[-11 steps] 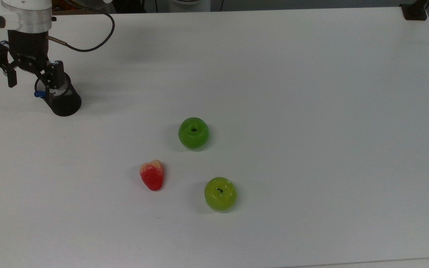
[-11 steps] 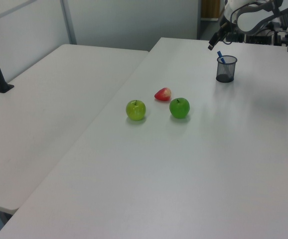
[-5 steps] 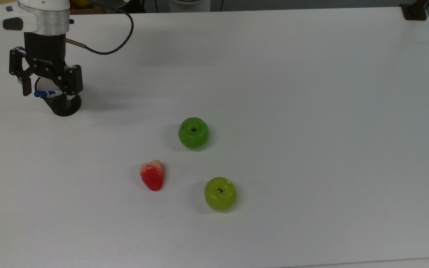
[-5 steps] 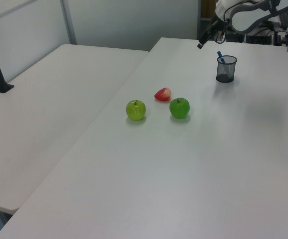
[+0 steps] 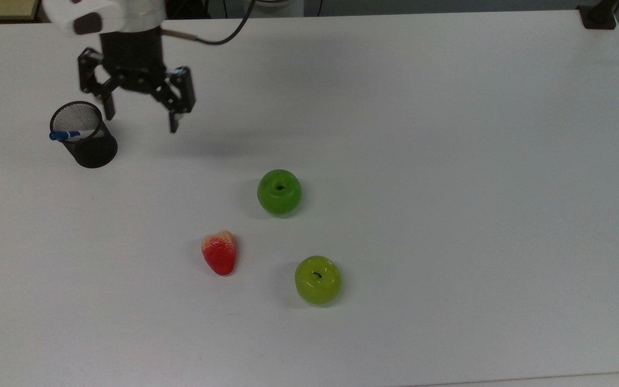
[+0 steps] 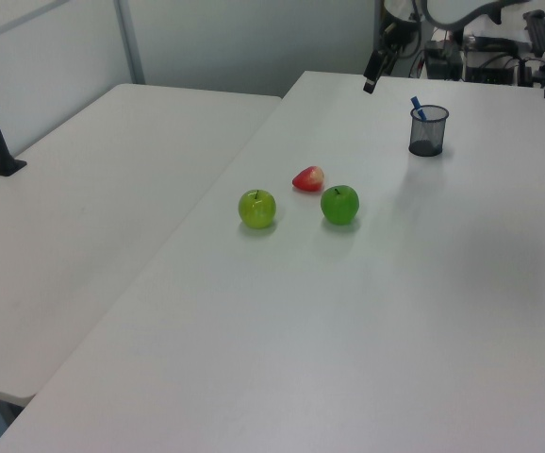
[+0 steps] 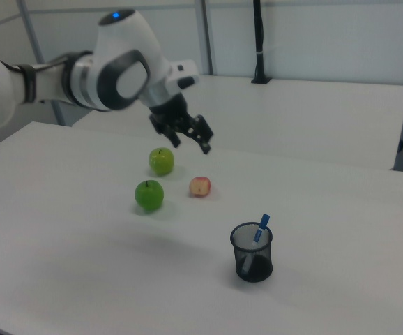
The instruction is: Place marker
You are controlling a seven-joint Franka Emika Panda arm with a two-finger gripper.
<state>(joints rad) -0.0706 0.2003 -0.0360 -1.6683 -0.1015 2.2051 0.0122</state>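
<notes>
Hanging above the desk (image 5: 449,134) with its fingers spread wide, the hand (image 5: 140,115) holds nothing and touches nothing. In the top view it is near the desk's far edge, toward the top view's left, with the black mesh cup (image 5: 85,137) just beside it on the top view's left, apart from both fingertips. One fingertip (image 5: 109,112) points down near the cup's rim without meeting it; the other (image 5: 174,124) is on the side away from the cup. In the right view the hand (image 7: 187,139) is in the air over the fruit, tilted, with its jaws apart.

The marker (image 5: 67,135) stands in the cup, leaning, its blue end poking over the rim on the top view's left. In the right view the marker (image 7: 261,227) leans against the rim of the cup (image 7: 252,252), blue end up. In the left view the cup (image 6: 428,130) sits near the desk's far end with the marker (image 6: 417,107) jutting from it, and the hand (image 6: 377,68) hangs on the left view's left of it.

Toward the middle of the desk lie a dark green apple (image 5: 279,192), a lighter green apple (image 5: 318,279) and a strawberry (image 5: 220,252), apart from one another and well apart from the cup.
</notes>
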